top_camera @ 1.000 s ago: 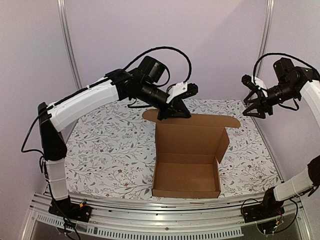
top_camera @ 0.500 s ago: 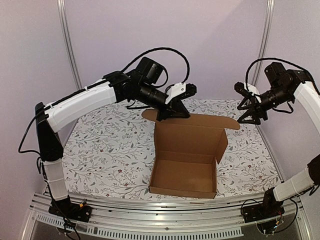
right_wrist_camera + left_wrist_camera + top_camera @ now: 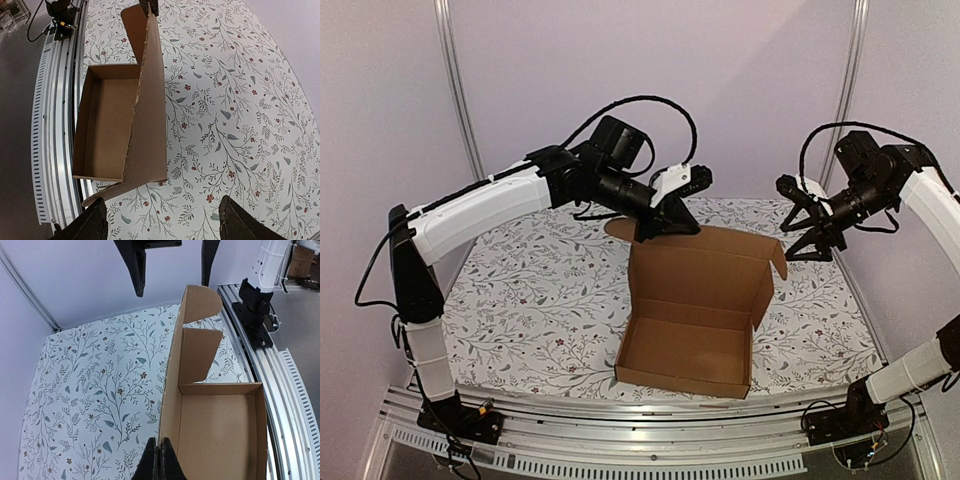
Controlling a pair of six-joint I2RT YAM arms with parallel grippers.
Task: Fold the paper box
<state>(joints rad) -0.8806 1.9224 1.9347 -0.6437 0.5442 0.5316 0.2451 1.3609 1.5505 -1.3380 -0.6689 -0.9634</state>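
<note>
The walls are plain and pale, with two metal uprights (image 3: 455,90). The counter (image 3: 520,290) carries a flowered cloth and ends at an aluminium rail (image 3: 620,410) along its near edge.

Item under work: the paper box (image 3: 685,355) stands close to the near edge, right of centre, with its base flat on the cloth. I find the tray formed with four walls up, and the lid (image 3: 705,270) raised roughly upright from the far wall. Rounded ear flaps show at both top corners of the lid. The right ear (image 3: 778,255) flares forward and outward, away from the tray, and a side tab (image 3: 765,292) stands against the right wall.

Left arm (image 3: 490,205): the left jaws are clenched on the lid's top edge, toward its left corner. The left wrist view confirms this, showing the fingertips (image 3: 168,466) pressed together with the cardboard edge between them. In my judgement this hold steadies the lid upright and stops the box sliding while the other side is worked.

Right arm (image 3: 920,200): the right jaws are released and spread wide, grasping nothing. They hang in the air just beside the right ear, one finger touching it and pushing it forward. The right wrist view looks along the lid's edge, with a finger (image 3: 92,222) at each side of the frame. I judge the spread is meant to straddle that ear and turn it in.

Assessment: the lid is not yet closed, and the ears need tucking before it comes down.
</note>
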